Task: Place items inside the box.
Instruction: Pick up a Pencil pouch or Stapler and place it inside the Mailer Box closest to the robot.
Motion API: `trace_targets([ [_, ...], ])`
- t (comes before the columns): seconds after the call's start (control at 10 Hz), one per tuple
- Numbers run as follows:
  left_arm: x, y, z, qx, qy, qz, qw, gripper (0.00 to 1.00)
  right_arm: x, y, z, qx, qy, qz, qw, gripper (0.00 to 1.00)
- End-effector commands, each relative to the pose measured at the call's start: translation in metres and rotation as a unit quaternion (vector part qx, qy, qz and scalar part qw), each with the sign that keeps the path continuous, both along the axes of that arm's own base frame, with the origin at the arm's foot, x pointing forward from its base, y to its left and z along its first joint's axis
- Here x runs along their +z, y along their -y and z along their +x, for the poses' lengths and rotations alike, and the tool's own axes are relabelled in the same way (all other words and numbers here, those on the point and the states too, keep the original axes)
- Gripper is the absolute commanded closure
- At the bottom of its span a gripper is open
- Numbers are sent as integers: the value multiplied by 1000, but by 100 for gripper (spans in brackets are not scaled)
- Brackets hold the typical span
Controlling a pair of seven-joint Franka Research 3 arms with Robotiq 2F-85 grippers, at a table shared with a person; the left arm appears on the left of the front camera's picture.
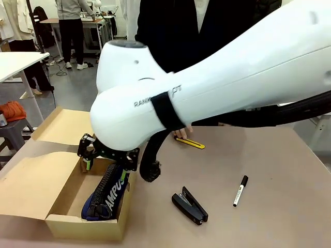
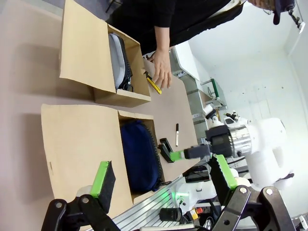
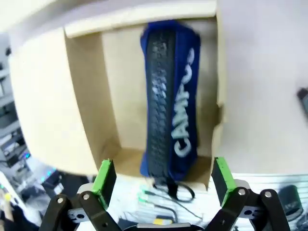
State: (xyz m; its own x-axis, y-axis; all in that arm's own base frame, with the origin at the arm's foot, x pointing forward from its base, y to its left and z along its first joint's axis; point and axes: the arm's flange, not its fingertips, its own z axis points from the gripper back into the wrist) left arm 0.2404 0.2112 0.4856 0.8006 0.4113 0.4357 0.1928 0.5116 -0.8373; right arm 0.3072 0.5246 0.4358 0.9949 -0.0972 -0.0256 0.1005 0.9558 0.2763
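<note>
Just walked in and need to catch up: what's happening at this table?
The right gripper hangs open over the navy pencil case, which lies in the cardboard box. The person's hand rests on the yellow utility knife. A black stapler and the marker lie on the table. The left gripper is open, empty.

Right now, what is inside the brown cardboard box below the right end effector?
A navy fabric zip pencil case printed "CAMPUS" lies along one side of the brown cardboard box; the rest of its floor is bare. Anything under the case is covered.
</note>
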Motion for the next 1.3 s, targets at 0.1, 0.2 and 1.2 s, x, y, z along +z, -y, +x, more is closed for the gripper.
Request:
trace_targets([
  [0.1,1,1,1,-2,14,-2,1000,0,0,0,0,0,0,0,1000,0],
  [0.2,1,1,1,-2,14,-2,1000,0,-3,-1,1,5,-2,-13,1000,0],
  [1.2,1,1,1,-2,14,-2,1000,0,18,72,17,94,-91,73,989,0],
])
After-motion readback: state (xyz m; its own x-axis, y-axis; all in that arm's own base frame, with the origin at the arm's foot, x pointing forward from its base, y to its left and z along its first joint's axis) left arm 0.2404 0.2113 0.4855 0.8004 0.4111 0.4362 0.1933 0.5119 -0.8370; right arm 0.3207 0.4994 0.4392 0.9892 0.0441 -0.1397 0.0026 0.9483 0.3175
